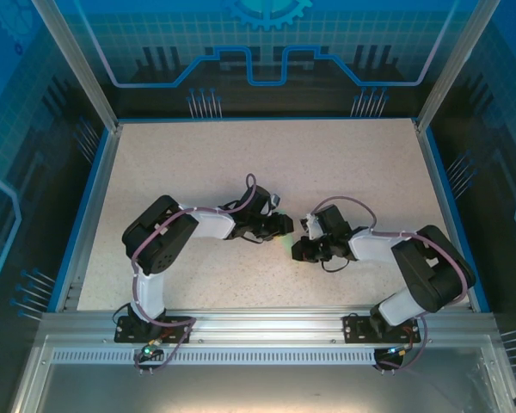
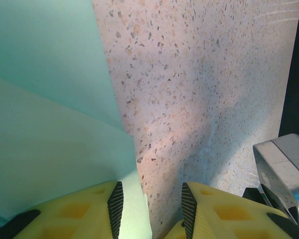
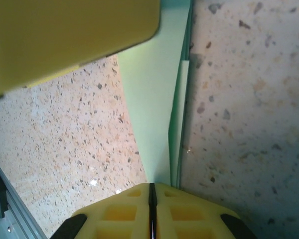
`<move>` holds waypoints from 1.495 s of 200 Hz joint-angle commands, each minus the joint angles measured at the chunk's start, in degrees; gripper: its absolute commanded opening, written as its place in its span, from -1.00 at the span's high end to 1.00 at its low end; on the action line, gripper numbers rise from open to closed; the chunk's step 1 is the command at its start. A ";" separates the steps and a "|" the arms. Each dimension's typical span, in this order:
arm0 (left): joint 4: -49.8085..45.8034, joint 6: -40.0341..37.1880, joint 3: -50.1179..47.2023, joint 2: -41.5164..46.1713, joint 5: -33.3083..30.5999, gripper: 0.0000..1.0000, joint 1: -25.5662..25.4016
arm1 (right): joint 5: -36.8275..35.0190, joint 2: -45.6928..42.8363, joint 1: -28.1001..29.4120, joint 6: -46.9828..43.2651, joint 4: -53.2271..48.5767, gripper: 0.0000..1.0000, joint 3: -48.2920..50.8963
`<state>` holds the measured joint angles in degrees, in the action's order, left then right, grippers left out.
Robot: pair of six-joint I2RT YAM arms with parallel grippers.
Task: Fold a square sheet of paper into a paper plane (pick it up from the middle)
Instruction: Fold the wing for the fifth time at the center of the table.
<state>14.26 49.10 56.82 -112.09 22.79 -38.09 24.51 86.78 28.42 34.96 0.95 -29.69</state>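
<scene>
The pale mint-green sheet of paper (image 2: 50,124) is folded into overlapping layers with a slanted crease. My two arms meet at mid-table. My left gripper (image 2: 152,209) is open; the paper's edge lies beside its left pad and speckled table shows through the rest of the gap. From above, it (image 1: 284,225) points right. My right gripper (image 3: 152,188) is shut on a narrow folded strip of the paper (image 3: 149,109) that runs away from its tips. Seen from above, it (image 1: 299,248) points left. Whether this is a paper plane's shape I cannot tell.
A yellow finger of the left gripper (image 3: 65,35) hangs over the strip's far end. A grey metal part (image 2: 284,164) sits close on the right of the left gripper. The speckled table (image 1: 258,163) has blue edges and dark walls around it.
</scene>
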 commanded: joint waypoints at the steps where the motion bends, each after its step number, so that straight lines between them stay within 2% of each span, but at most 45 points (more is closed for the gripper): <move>1: -3.63 -1.64 -0.04 -2.85 -2.49 0.18 0.34 | 0.52 0.02 -0.44 0.53 -11.20 0.78 3.13; 33: -3.63 -1.64 0.05 -2.98 -2.31 0.18 0.35 | -2.31 -1.62 -0.48 1.88 -14.16 0.78 3.62; 71: -3.67 -1.81 0.39 -3.22 -1.81 0.19 0.30 | -1.62 -4.78 -0.40 2.04 -15.78 0.75 5.26; 105: -3.67 -2.01 0.33 -3.19 -1.29 0.19 0.30 | -1.75 -9.39 -0.39 2.38 -18.83 0.72 2.16; 135: -3.63 -2.17 0.31 -3.31 -1.00 0.18 0.30 | -1.21 -12.58 -0.24 3.26 -17.65 0.69 -2.26; 167: -3.80 -2.08 0.71 -3.39 -0.81 0.19 0.38 | 3.10 -8.27 0.61 4.54 -10.63 0.69 -6.24; 208: -4.04 -1.95 1.08 -3.56 -0.64 0.18 0.34 | 3.09 0.86 1.34 5.29 -5.95 0.69 -10.60; 257: -4.46 -2.08 1.52 -3.48 -0.24 0.18 0.32 | 0.13 8.33 0.21 3.59 -4.39 0.73 -7.14; 299: -4.73 -2.85 1.69 -3.21 -0.02 0.18 0.31 | 1.48 10.51 -1.37 3.26 -2.18 0.82 -1.88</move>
<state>13.13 48.88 58.00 -112.73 23.90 -37.98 28.01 94.26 27.68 39.05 0.89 -35.92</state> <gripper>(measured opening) 0.410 0.103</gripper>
